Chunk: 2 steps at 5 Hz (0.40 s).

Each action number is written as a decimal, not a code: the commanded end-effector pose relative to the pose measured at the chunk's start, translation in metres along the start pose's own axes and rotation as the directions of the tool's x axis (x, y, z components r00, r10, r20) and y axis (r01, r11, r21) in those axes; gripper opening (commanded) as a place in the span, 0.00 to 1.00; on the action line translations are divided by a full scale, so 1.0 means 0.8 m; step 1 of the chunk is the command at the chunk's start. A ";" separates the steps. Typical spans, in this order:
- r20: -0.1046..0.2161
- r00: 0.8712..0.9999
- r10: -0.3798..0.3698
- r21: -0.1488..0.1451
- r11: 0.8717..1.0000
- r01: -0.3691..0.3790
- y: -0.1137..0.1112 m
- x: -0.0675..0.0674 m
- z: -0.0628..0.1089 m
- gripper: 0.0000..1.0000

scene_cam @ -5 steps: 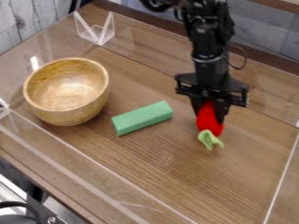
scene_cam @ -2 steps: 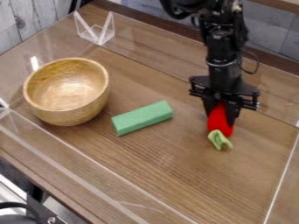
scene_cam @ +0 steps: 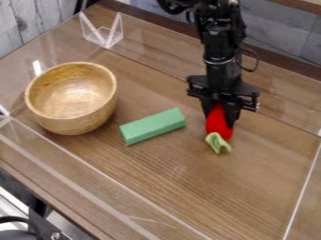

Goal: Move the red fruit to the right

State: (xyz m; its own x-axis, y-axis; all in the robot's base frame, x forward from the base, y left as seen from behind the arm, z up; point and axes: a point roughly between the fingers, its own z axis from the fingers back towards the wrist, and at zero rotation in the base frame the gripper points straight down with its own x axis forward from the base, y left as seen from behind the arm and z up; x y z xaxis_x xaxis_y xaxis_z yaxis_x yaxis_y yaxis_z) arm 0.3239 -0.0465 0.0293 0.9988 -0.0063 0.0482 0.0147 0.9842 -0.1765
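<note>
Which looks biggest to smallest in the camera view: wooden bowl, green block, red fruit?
1. wooden bowl, clearly the largest.
2. green block, noticeably smaller than the bowl.
3. red fruit, smallest; its top is partly hidden by the gripper shut on it, but it still looks shorter than the block.

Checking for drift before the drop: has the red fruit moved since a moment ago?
Yes. The red fruit, shut in the hand, swung away, then back left toward the green block.

One raised camera looks obliquely down across the table (scene_cam: 163, 187).
</note>
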 end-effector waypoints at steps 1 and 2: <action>0.056 0.998 0.001 0.009 1.000 -0.001 -0.022 0.005 0.034 1.00; 0.053 0.998 0.027 0.017 0.999 -0.028 -0.036 0.000 0.045 1.00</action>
State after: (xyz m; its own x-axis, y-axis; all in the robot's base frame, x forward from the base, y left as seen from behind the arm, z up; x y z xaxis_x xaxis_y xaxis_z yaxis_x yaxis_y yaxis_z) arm 0.3126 -0.0690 0.0462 0.9995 0.0238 0.0225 -0.0201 0.9880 -0.1532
